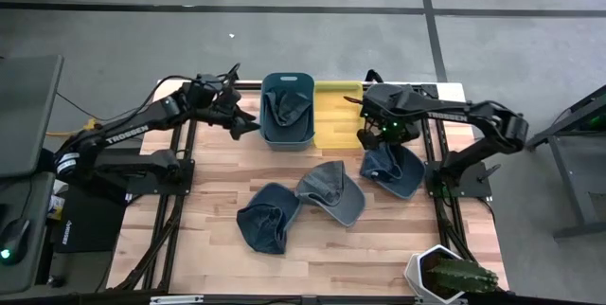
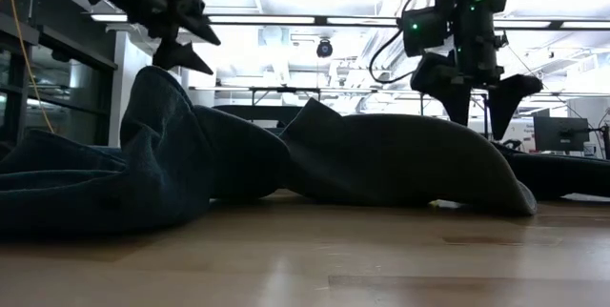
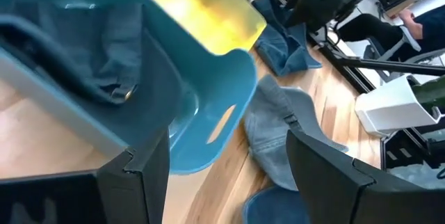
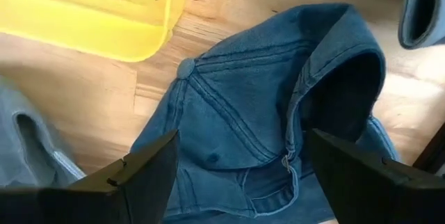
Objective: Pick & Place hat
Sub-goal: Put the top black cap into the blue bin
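The right tool (image 1: 375, 135), fingers spread, hovers directly above the blue hat (image 4: 264, 120) on the table (image 1: 218, 168) beside the yellow bin (image 1: 338, 125). The left tool (image 1: 248, 123), also open, waits by the teal bin (image 1: 288, 134).

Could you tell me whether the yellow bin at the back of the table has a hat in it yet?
Empty. From above, the yellow bin shows only bare yellow floor, while the blue bin beside it holds a denim hat.

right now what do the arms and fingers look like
Both arms are dark, nearly black, jointed links. The left arm carries white TROSSEN lettering; the right arm has a green light near its wrist. Each ends in two dark, flat, wedge-shaped fingers. Black cables loop along the arms.
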`<state>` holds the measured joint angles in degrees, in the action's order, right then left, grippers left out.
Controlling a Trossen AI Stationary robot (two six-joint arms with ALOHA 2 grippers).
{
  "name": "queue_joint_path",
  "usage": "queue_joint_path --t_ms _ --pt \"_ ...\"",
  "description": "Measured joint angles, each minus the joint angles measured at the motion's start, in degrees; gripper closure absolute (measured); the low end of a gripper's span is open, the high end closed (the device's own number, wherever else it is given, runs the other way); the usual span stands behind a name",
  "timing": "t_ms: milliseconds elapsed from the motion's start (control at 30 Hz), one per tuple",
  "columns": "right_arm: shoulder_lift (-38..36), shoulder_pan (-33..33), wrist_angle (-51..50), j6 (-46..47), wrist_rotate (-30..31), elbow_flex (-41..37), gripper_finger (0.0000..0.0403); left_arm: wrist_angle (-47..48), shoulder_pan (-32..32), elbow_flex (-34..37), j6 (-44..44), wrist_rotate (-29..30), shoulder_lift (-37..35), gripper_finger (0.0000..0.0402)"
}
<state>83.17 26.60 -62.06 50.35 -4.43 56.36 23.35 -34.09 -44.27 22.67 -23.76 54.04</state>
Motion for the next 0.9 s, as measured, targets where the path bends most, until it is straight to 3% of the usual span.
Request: queue_joint_path --t_ms 200,633,900 --pt "1.90 0.91 -1.57 1.62 0.62 0.00 0.0094 -0.04 -3.67 1.33 -2.29 -4.35 0.00 0.0170" --pt "2.36 3.90 -6.47 9.61 10.99 0.00 0.0094 -0.48 -8.29 1.33 -5.91 -7.44 0.02 0.0170" --pt "2.38 5.20 -6.85 10.73 11.54 0.00 0.0094 -0.48 -9.17 1.33 -6.58 -9.99 0.07 0.0170"
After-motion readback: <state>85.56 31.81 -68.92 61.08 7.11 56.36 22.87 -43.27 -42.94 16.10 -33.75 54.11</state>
